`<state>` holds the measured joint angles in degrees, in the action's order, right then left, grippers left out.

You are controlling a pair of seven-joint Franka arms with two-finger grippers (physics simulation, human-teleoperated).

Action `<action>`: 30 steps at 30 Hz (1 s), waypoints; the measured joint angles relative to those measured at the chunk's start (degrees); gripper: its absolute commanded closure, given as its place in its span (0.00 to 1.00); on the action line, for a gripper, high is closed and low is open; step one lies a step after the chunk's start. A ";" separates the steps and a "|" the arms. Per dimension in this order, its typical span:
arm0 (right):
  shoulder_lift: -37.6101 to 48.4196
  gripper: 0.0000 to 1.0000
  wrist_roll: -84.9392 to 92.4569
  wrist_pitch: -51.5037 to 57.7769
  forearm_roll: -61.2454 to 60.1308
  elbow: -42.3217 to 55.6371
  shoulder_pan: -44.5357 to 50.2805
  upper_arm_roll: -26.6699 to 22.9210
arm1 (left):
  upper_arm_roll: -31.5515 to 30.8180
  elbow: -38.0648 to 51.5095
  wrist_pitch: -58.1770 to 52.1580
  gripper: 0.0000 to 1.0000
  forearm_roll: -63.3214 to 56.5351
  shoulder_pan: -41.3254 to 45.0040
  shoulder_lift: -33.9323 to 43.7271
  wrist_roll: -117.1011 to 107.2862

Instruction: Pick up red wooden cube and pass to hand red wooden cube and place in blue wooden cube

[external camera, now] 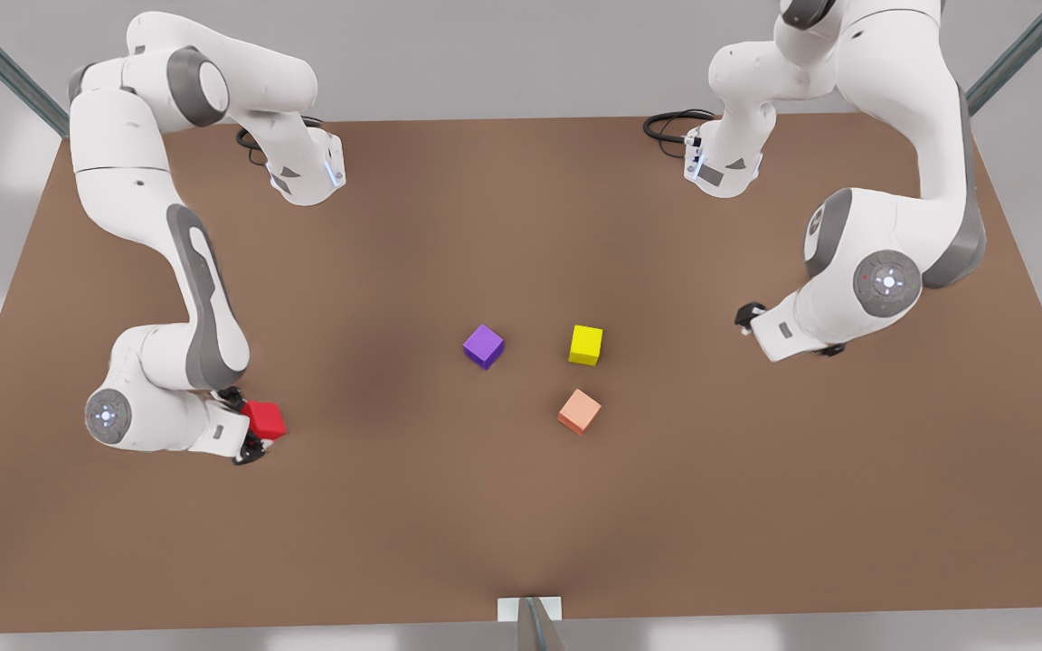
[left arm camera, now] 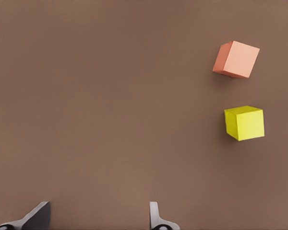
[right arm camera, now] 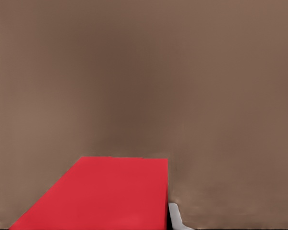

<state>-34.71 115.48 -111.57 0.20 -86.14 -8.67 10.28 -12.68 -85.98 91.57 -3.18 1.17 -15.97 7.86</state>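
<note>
1. We find the right gripper (external camera: 254, 434) at the front view's left, clenched on the red wooden cube (external camera: 264, 419); in the right wrist view the cube (right arm camera: 101, 194) sits beside 1 pale fingertip (right arm camera: 175, 216).
2. The left gripper (external camera: 745, 318) hangs at the front view's right, fingers (left arm camera: 158, 218) spread apart with nothing between them (bare table (left arm camera: 110, 105) beneath).
3. We note 3 other cubes mid-table: purple cube (external camera: 483, 346), yellow cube (external camera: 586, 344), salmon cube (external camera: 580, 411), all well apart from the red one.

Plain cubes, red (external camera: 265, 419), purple (external camera: 483, 346), yellow (external camera: 586, 344) and pale salmon (external camera: 580, 411), on a brown table (external camera: 521, 506).
</note>
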 measured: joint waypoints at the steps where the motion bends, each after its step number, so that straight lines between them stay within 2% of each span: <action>1: 0.05 0.51 -0.81 -0.92 2.46 -0.10 -0.04 -1.64 | 0.12 4.08 -0.76 0.00 1.80 -0.04 -0.67 -0.67; 4: 0.00 0.51 -2.89 -4.00 7.61 -0.38 -0.88 -5.23 | 0.58 9.80 -4.33 0.00 4.84 -0.85 -3.18 -2.27; 8: -0.28 0.51 -5.26 -9.49 11.17 -2.46 -1.46 -9.61 | 0.58 11.06 -7.35 0.00 5.31 -0.92 -3.61 -3.96; 12: -0.03 0.51 -7.08 -14.69 12.81 -5.06 -2.94 -11.83 | 0.82 11.83 -8.93 0.00 4.96 -1.34 -3.61 -5.33; 21: 0.30 0.50 -9.75 -21.55 15.95 -10.13 -8.46 -12.31 | 0.47 12.50 -9.64 0.00 4.09 -1.33 -3.71 -7.55; 30: 0.38 0.49 -11.22 -23.39 15.31 -14.32 -9.42 -12.13 | -1.06 12.38 -7.31 0.00 -4.87 -0.93 -4.13 -10.54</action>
<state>-34.32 104.26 -134.97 15.51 -100.46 -18.09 -1.85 -13.74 -73.60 84.26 -8.05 0.25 -20.10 -2.67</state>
